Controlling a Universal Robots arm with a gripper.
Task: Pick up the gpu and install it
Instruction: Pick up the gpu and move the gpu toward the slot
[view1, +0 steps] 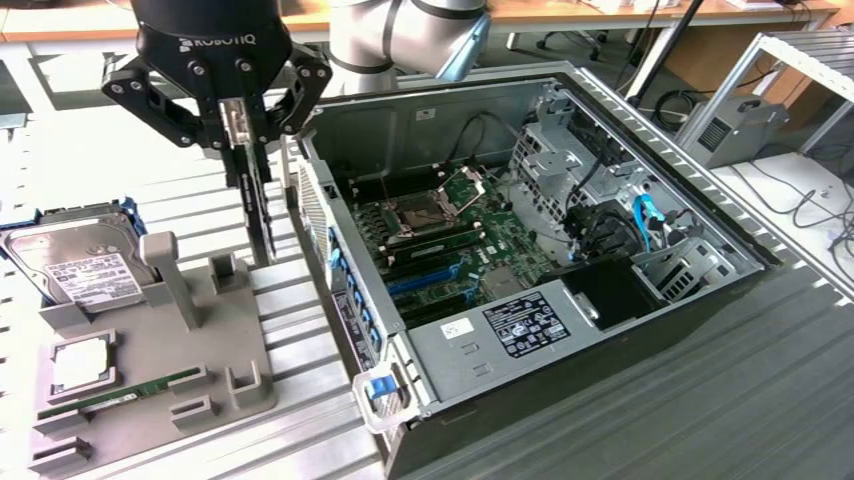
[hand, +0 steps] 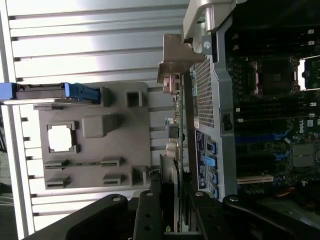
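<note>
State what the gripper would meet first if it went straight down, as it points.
Likely the table, in the gap between holder and case, with the held gpu touching first. Depth is unclear: it could clip the holder's edge.

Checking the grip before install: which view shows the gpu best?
Exterior view: the gpu hangs upright, clamped in the gripper, beside the open case. The wrist view shows it edge-on, running out to its end bracket.

- The gpu (view1: 256, 205) was a thin, flat, dark card, seen edge-on.
- It hung upright, long side vertical, its top end clamped in the gripper (view1: 240, 135).
- Its lower end sat between the grey holder (view1: 147, 360) and the open computer case (view1: 320, 215), just beside the case's outer wall.
</note>
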